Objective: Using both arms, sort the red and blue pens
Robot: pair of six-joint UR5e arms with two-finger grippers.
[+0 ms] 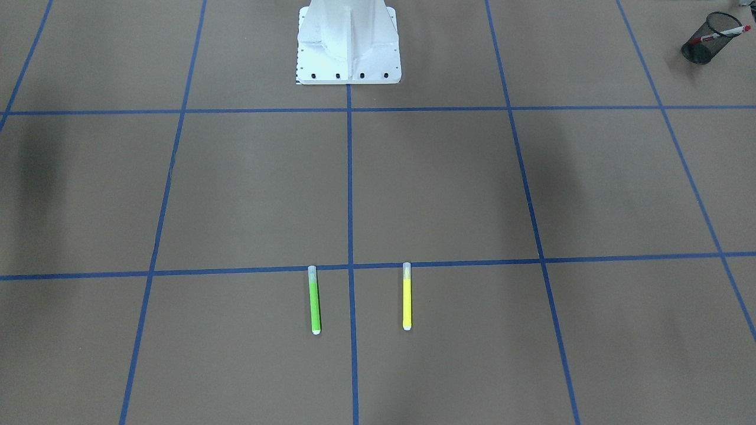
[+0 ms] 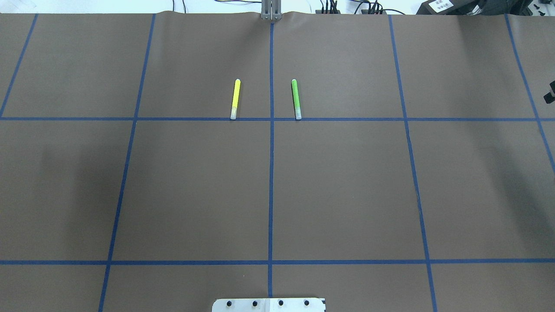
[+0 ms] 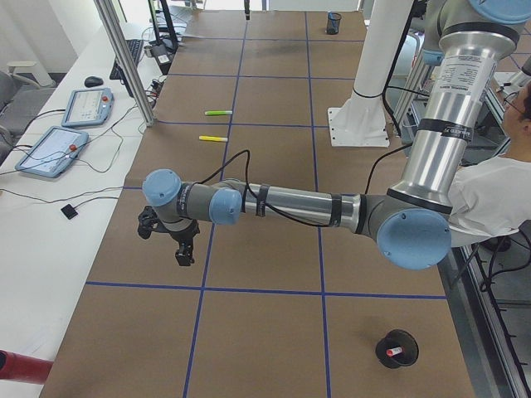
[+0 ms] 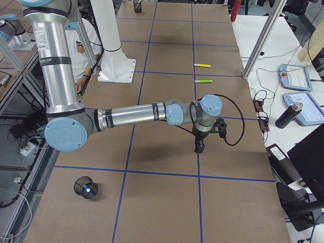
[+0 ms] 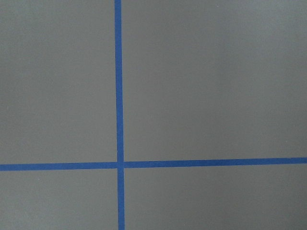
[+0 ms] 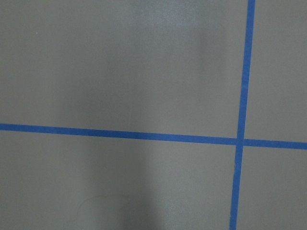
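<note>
Green pen [image 1: 315, 301], yellow pen [image 1: 407, 297] parallel; red pen [image 1: 717, 35] in mesh cup [image 1: 697, 51]; left pincer [image 3: 182, 257], right pincer [image 4: 199, 149]: cannot tell state.

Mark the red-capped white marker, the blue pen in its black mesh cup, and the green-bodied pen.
Red-capped white marker [image 1: 725, 33]: exterior front-facing view, white barrel.
Blue pen [image 4: 87, 189]: exterior right view, top end.
Green-bodied pen [image 2: 296, 99]: overhead view, body.

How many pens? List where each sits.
4. Green pen, yellow pen on table; red pen in left cup; blue pen in right cup. Cups may hide more.
</note>
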